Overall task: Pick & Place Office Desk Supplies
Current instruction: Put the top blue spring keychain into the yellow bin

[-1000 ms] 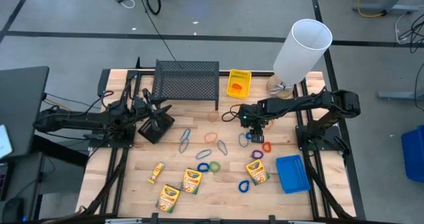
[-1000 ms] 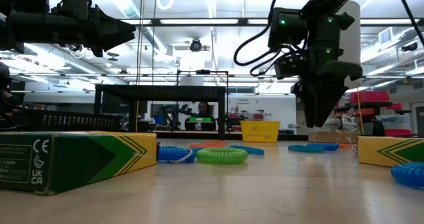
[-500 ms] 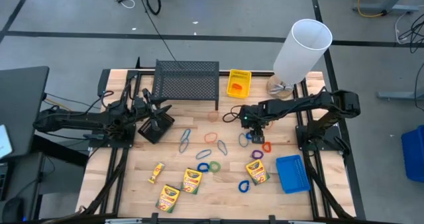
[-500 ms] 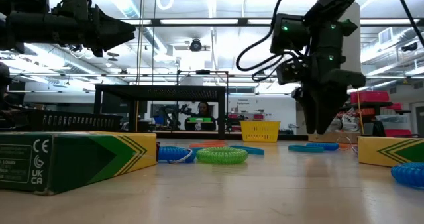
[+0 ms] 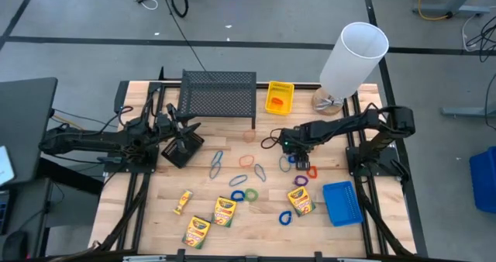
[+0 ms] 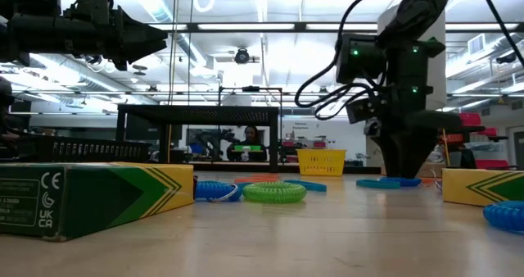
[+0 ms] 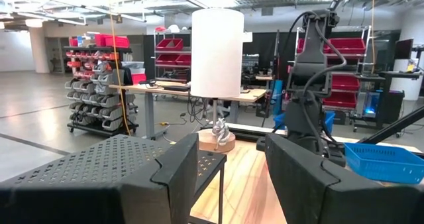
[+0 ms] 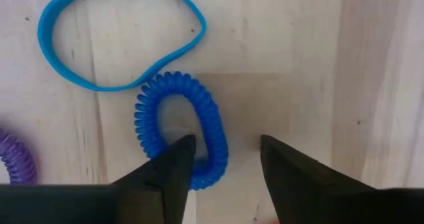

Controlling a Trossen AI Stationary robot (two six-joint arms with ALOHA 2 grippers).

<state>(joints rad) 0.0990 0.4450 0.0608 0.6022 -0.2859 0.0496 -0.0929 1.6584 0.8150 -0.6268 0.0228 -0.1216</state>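
1. The step in hand looks like picking up a loop. The right gripper (image 8: 222,174) is down at the wooden counter (image 5: 232,180), pointing straight at a blue coiled plastic loop (image 8: 185,128). Its jaws stand open and hold nothing; one finger is inside the ring and the other just outside, so one side of the coil lies between them.
2. Beside that coil lie a thin flat light-blue band (image 8: 119,42) and part of a purple coiled loop (image 8: 16,161). From above, this cluster sits right of the counter's middle, with the right gripper (image 5: 297,147) over it.
3. The next move probably calls for shutting the jaws on the coil's near side, lifting, then carrying it to a bin. The coil is springy and thin, so a shallow pinch may let it slip.
4. The left gripper (image 7: 225,177) waits at the counter's left, beside the black wire-mesh rack (image 5: 218,95), its jaws apart and empty.
5. Containers: the small yellow plastic bin (image 5: 279,97) at the back holds something orange, too small to name. The blue plastic bin (image 5: 342,203) at the front right appears empty. A small black bin (image 5: 184,149) sits under the left arm; its contents cannot be seen.
6. Yellow-and-green crayon boxes (image 5: 225,211) and other loops lie loose along the front.
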